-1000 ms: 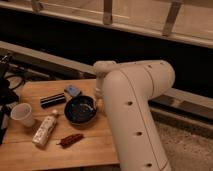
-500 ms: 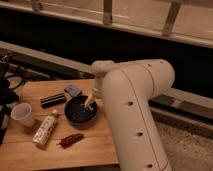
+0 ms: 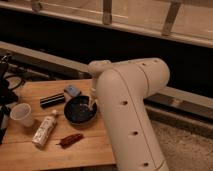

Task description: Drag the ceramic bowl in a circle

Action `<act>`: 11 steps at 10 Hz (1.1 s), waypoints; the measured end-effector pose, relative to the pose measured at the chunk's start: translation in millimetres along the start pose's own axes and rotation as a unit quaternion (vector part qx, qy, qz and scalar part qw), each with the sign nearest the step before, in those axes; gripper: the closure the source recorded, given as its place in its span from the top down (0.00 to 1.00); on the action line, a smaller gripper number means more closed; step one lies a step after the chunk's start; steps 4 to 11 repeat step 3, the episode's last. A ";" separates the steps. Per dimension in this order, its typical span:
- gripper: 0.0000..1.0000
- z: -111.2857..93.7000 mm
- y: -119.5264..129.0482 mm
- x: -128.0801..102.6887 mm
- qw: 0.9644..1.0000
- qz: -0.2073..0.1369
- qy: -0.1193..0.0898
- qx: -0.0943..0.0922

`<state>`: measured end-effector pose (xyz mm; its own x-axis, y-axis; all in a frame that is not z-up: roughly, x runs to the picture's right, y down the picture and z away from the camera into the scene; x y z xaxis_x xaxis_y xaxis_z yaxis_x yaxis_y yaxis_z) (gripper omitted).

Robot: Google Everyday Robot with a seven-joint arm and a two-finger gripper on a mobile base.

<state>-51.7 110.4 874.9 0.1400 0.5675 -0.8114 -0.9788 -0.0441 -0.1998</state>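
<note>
The ceramic bowl [image 3: 79, 110] is round, shallow and dark navy-black. It sits on the wooden table [image 3: 30, 155] near its right side. My gripper [image 3: 91, 104] reaches down from the big white arm [image 3: 127, 110] to the bowl's right rim, and the arm hides most of it.
A white paper cup [image 3: 22, 114] stands at the left. A white bottle [image 3: 43, 129] lies in front of the bowl, with a reddish-brown packet [image 3: 70, 140] beside it. A black bar [image 3: 52, 100] and a small blue-grey object [image 3: 72, 90] lie behind the bowl.
The gripper has shifted slightly at the bowl's right rim. The bowl's movement, if any, is very small. The other items have not moved.
</note>
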 end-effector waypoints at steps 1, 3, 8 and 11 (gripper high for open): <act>0.61 0.2 1.4 -0.8 1.000 -0.001 0.002 -0.001; 0.61 14.7 -5.0 -1.1 1.000 0.009 0.022 0.002; 0.61 14.7 -5.0 -1.1 1.000 0.009 0.022 0.002; 0.61 14.7 -5.0 -1.1 1.000 0.009 0.022 0.002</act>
